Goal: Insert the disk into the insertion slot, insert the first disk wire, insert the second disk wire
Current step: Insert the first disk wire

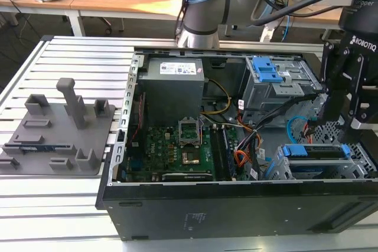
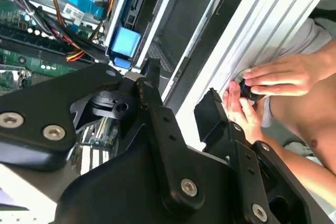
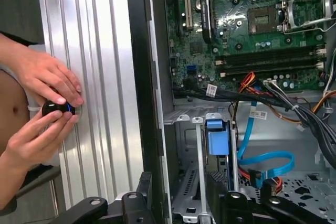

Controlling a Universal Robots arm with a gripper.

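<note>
Fingers [image 2: 157, 111] stand spread apart, holding nothing, and hang just above the disk [image 1: 313, 151] seated inside the insertion slot [image 1: 277, 172].

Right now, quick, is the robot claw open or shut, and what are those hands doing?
Gripper: open, holding nothing.
Person's hands: both closed around a small black object.

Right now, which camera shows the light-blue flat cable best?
The first wrist view: the light-blue flat cable lies in open sight, its loop and upward run traceable. The exterior view shows a short arc beside the gripper; the second wrist view catches a partial blue stretch among other wires.
</note>
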